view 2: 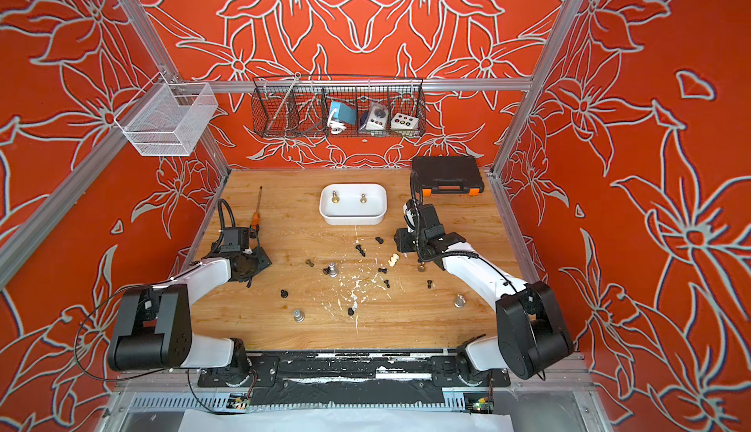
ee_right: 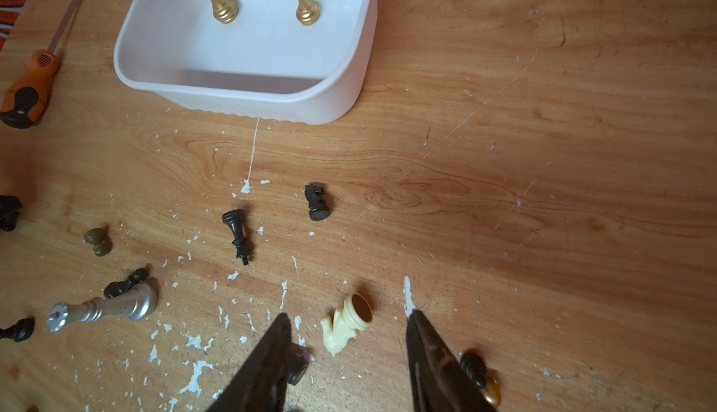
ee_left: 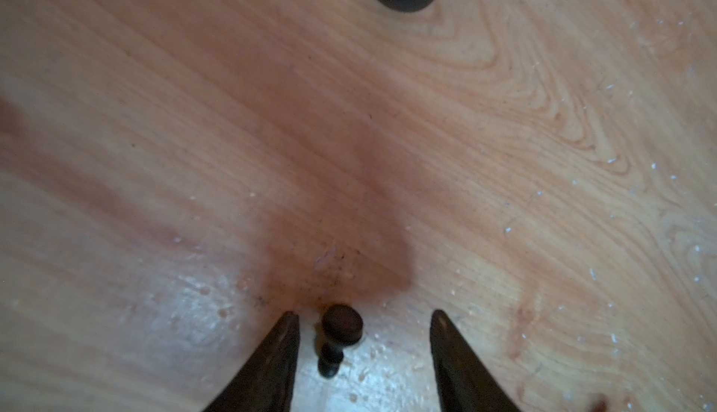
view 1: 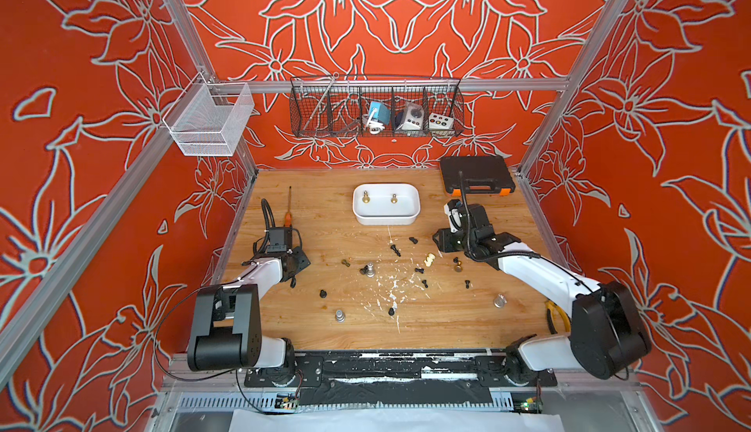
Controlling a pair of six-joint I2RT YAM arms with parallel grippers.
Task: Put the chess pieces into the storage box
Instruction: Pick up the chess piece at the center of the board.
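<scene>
- Jaws of the left gripper [ee_left: 364, 315] stand apart around a black piece [ee_left: 340, 326] lying toward the left edge of the table [view 1: 447, 328]; nothing is gripped.
- Empty too, the right gripper [ee_right: 349, 315] gapes over the toppled cream piece [ee_right: 344, 326].
- Toward the back edge sits the storage box [view 1: 386, 219], two gold pieces [view 1: 365, 197] upright inside.
- Likely step: grasping. Next, close squarely, then lift.

Tabletop [ee_right: 504, 197] was wood-grain, scuffed, flecked with white chips. Storage box [ee_right: 333, 105] looked smooth, glossy white plastic. Gold pieces [ee_right: 223, 5] shone like polished metal; silver piece [ee_right: 116, 307] satin metallic; cream piece [ee_right: 345, 326] glossy plastic; black pieces [ee_right: 237, 229] matt.
</scene>
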